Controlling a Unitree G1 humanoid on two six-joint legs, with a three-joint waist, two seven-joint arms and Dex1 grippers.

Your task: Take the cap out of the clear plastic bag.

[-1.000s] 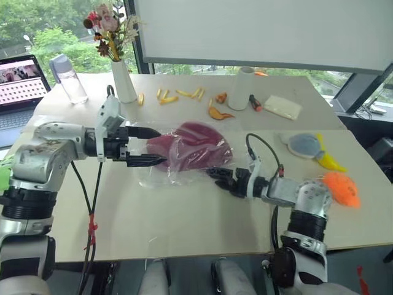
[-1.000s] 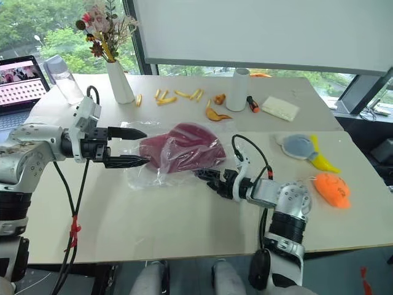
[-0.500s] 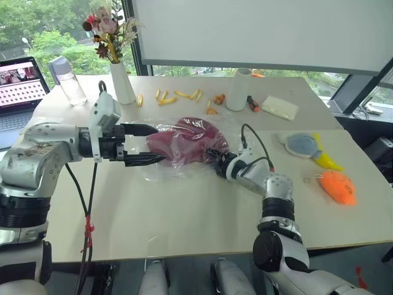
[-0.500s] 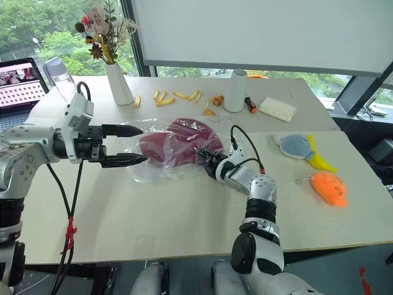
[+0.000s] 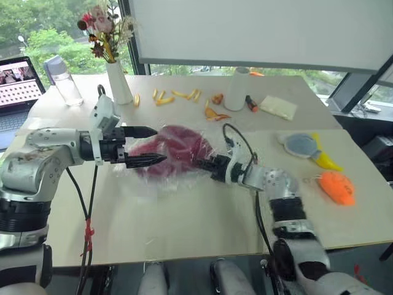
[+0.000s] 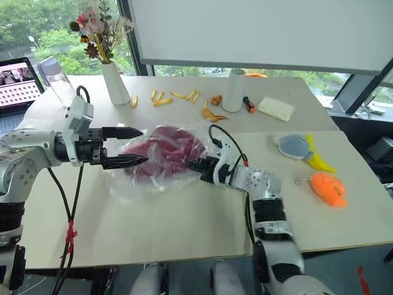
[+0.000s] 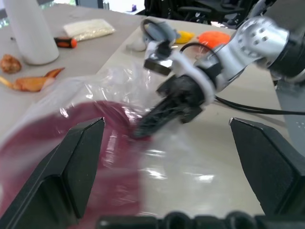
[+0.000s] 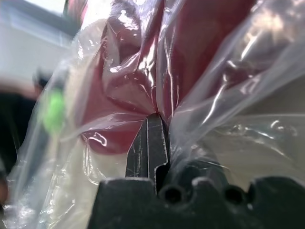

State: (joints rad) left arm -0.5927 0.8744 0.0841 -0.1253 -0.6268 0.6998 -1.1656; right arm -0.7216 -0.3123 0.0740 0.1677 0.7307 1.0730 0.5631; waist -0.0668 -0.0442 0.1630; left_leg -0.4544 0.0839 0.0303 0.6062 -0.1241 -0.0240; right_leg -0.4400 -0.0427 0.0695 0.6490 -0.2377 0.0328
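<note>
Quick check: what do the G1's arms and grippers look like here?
Both arms have silver-grey metal shells with black joints. Left gripper: two long tapered black fingers on a white block. Right gripper: black, white bracket behind. Black cables loop off both wrists; red tie on the left cable.

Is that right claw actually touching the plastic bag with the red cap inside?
Touching. In the right wrist view the right gripper is shut on a fold of the clear plastic bag.

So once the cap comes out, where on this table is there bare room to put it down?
Bare: the near table strip in front of the clear plastic bag, and the stretch between right gripper and orange toy. Crowded: the far edge, from vase to white cylinder.
</note>
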